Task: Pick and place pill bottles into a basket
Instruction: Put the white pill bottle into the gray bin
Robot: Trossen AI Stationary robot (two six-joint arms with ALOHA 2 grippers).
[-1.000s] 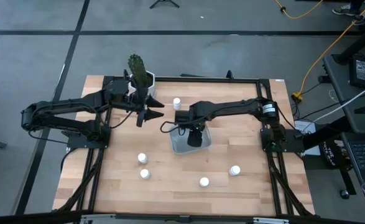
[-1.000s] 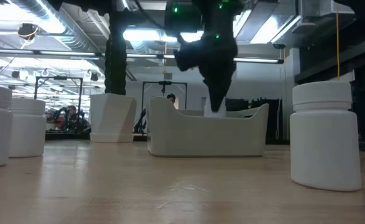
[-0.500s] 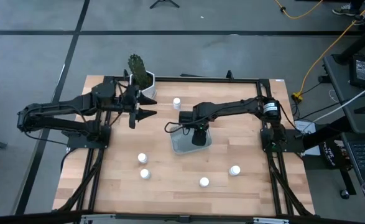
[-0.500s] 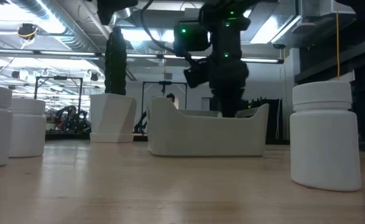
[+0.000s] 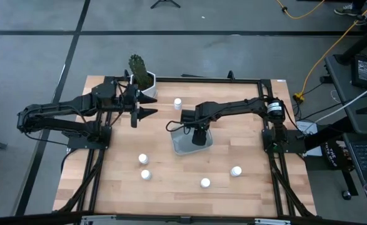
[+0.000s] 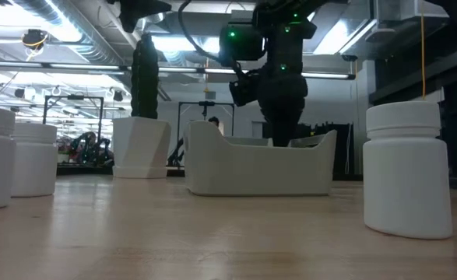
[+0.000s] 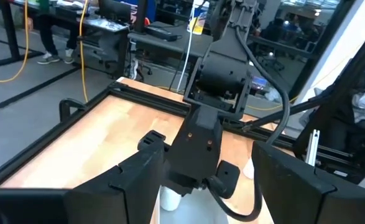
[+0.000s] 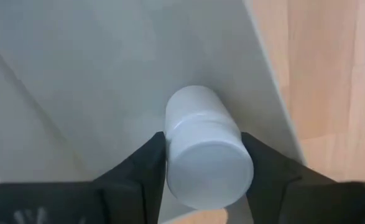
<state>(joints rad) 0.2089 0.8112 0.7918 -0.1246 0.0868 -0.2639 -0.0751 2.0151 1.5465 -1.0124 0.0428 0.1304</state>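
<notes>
The pale blue-grey basket (image 5: 182, 145) stands mid-table and shows in the low view (image 6: 259, 167). My right gripper (image 5: 197, 136) reaches down into it, shut on a white pill bottle (image 8: 204, 155). My left gripper (image 5: 150, 107) is open and empty, above the table beside the white plant pot (image 5: 147, 89). Five more white bottles stand upright on the table: one beyond the basket (image 5: 178, 102), two near left (image 5: 143, 159) (image 5: 146, 175), two near right (image 5: 205, 183) (image 5: 236, 170). My right gripper pinches the bottle between its two fingers (image 8: 138, 168), on two opposite sides (image 8: 173, 165) at the end nearest the wrist camera. The fingers come from above, pointing down into the basket. Whether the bottle's lower end rests on the basket floor, I cannot tell.
The white pot with a cactus (image 6: 141, 146) stands at the far left, close to my left gripper. A black frame (image 5: 208, 80) runs round the tabletop. In the low view a bottle (image 6: 409, 167) stands near on the right and two (image 6: 14, 159) on the left.
My right gripper has gone down with the bottle from above the basket's rim to inside it, behind its wall. My left gripper has drawn back a little toward the table's left edge, still open.
</notes>
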